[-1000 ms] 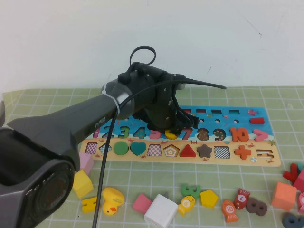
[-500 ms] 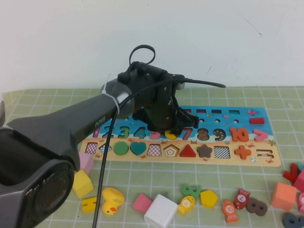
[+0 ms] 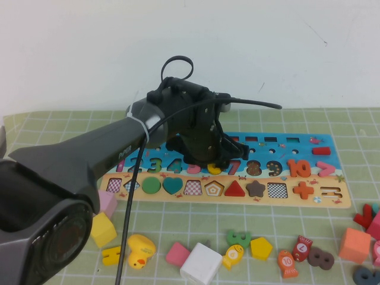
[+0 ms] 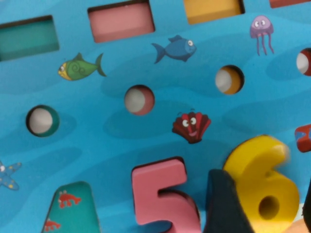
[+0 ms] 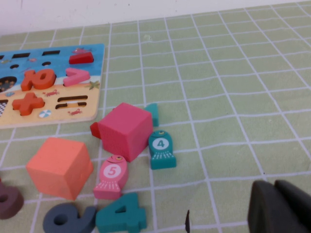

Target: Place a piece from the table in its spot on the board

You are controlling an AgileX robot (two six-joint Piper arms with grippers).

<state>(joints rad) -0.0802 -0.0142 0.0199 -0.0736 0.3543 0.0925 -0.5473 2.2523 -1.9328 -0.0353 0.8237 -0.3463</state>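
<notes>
Hanging low over the number row of the board (image 3: 320, 178), the left gripper (image 3: 212, 159) has its fingers on each side of the yellow piece (image 4: 262, 187), and they are opening. This "6" lies flat in its place just beside the pink 5 (image 4: 163, 196), upright like the neighbour digits, with its long axis across the row. Far from the board, the right gripper (image 5: 279, 208) hangs well above the table (image 5: 233, 73), and I cannot tell its opening.

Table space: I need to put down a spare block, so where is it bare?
Bare table lies behind the board, and right of the pink cube. Crowded along the front, around the white cube. Left claw hovers over the yellow 6; right claw hangs well above the table by the cubes.
</notes>
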